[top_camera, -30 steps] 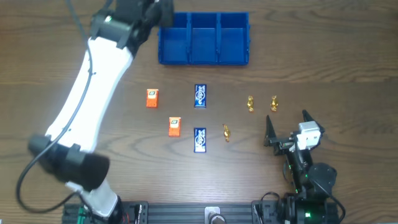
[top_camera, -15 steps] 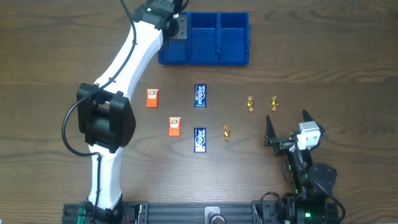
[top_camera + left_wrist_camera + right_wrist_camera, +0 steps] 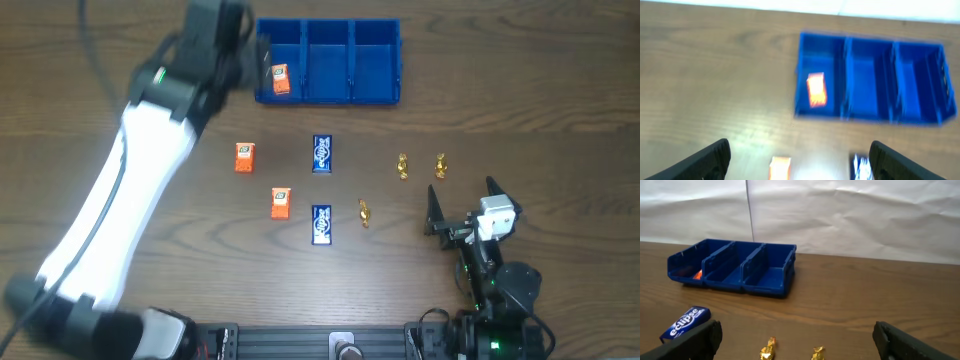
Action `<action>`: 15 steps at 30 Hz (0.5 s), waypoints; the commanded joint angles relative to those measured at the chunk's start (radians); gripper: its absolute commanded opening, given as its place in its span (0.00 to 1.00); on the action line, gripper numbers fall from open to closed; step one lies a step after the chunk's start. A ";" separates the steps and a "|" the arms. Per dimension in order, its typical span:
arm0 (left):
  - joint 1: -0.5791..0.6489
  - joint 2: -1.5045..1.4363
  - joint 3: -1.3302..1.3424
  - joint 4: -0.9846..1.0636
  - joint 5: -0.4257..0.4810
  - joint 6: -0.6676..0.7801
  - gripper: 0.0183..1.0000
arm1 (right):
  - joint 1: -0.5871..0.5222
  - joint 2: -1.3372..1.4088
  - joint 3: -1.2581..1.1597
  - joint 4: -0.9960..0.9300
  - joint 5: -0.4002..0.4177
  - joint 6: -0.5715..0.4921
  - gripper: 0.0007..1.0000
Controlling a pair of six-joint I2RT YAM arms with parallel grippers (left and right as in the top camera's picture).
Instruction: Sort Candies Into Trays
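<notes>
A blue three-compartment tray [image 3: 328, 97] stands at the back of the table. One orange candy [image 3: 281, 80] lies in its left compartment, also seen as the orange candy [image 3: 815, 90] in the tray [image 3: 870, 116]. My left gripper [image 3: 800, 165] hangs open and empty, high above the table in front of the tray's left end. Two orange candies [image 3: 245, 157] [image 3: 281, 203], two blue candies [image 3: 322, 154] [image 3: 321, 224] and three gold candies [image 3: 402, 166] [image 3: 440, 166] [image 3: 365, 212] lie on the table. My right gripper [image 3: 465, 205] rests open near the gold ones.
The wooden table [image 3: 520, 120] is bare to the right of the tray and along the left side. A white backdrop [image 3: 850, 215] hangs behind the table. The tray [image 3: 765, 286] and a blue candy [image 3: 685, 322] lie ahead of the right gripper [image 3: 796, 332].
The left gripper has drawn back from over the tray's left compartment, and an orange candy now lies there, let go. The right arm has not moved.
</notes>
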 commanded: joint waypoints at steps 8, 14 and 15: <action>0.000 0.063 -0.535 0.157 -0.002 -0.051 0.84 | -0.005 -0.005 -0.003 -0.003 -0.005 -0.011 1.00; 0.012 0.169 -0.535 0.207 0.021 -0.045 0.83 | -0.005 -0.005 -0.003 -0.003 -0.005 -0.012 1.00; 0.018 0.186 -0.535 0.219 0.033 -0.039 0.83 | -0.005 -0.005 -0.003 -0.003 -0.005 -0.012 1.00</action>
